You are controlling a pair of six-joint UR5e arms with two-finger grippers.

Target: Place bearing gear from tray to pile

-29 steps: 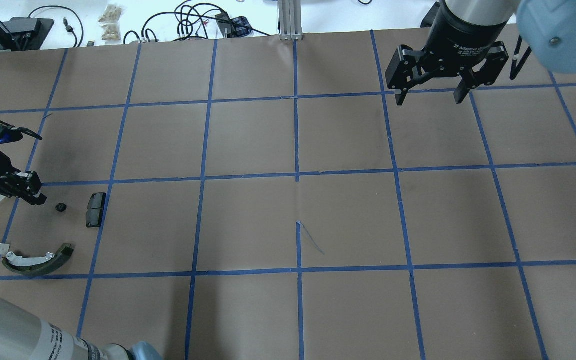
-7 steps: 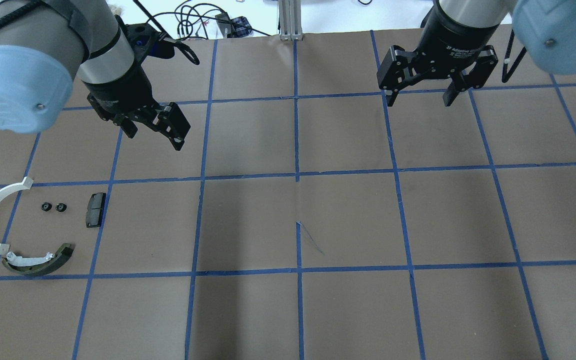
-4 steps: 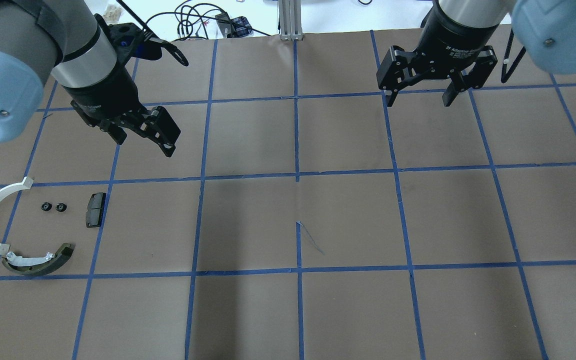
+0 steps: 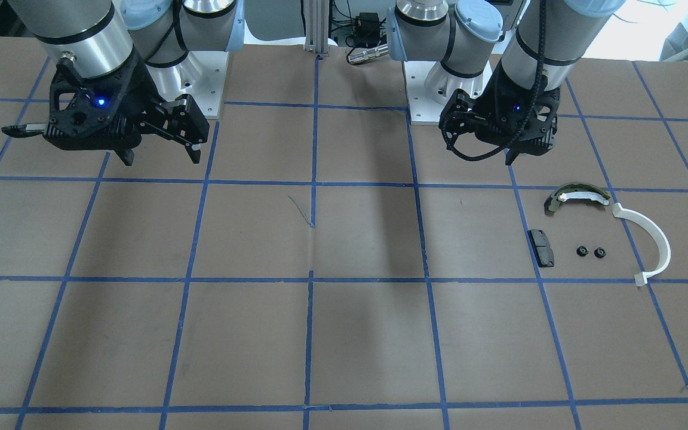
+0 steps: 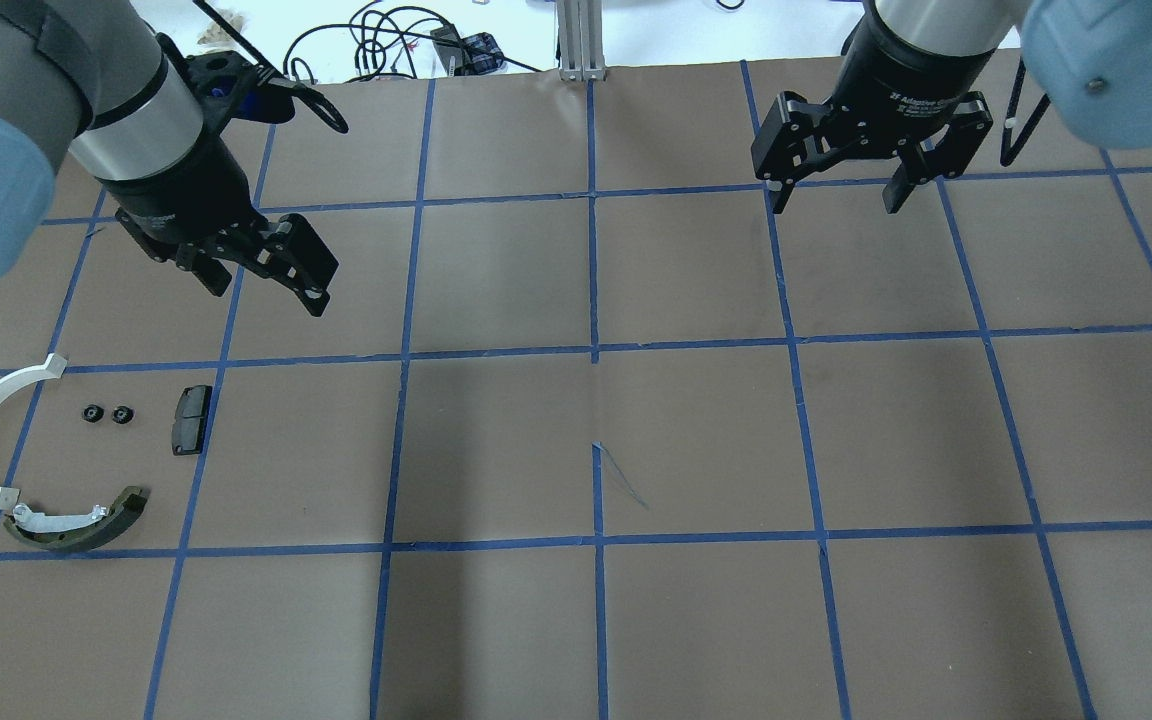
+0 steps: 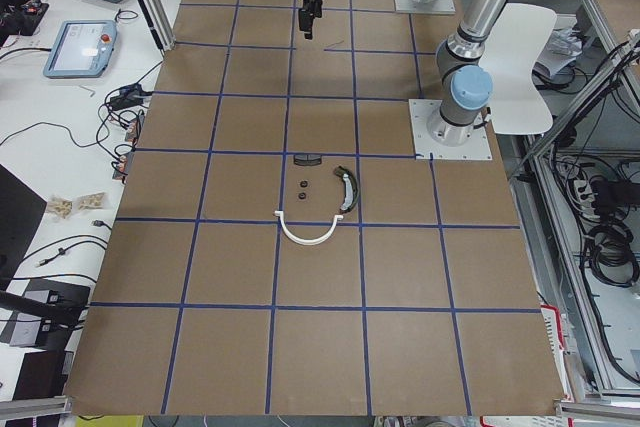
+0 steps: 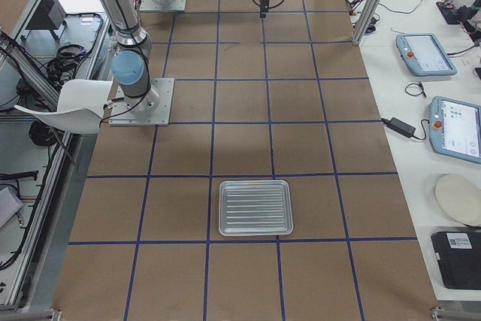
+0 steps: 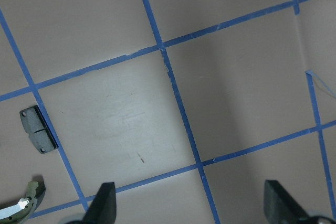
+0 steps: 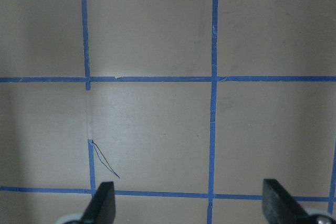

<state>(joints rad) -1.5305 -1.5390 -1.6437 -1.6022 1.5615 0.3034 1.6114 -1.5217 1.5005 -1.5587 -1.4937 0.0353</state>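
With two bearing gears [image 5: 121, 414] lying in the pile [image 5: 191, 420] well apart from the open, empty left tool [image 5: 264, 292], the right tool [image 5: 833, 205] likewise open, and the tray [image 7: 255, 207] bare, the task looks done.

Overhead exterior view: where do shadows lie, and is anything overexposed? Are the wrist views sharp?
Overhead exterior: soft dark bands on the table left of centre; the bench beyond is washed out white. Left wrist: left end effector fingers blurred, tape lines sharp. Right wrist: the right end effector likewise blurred, tape sharp.
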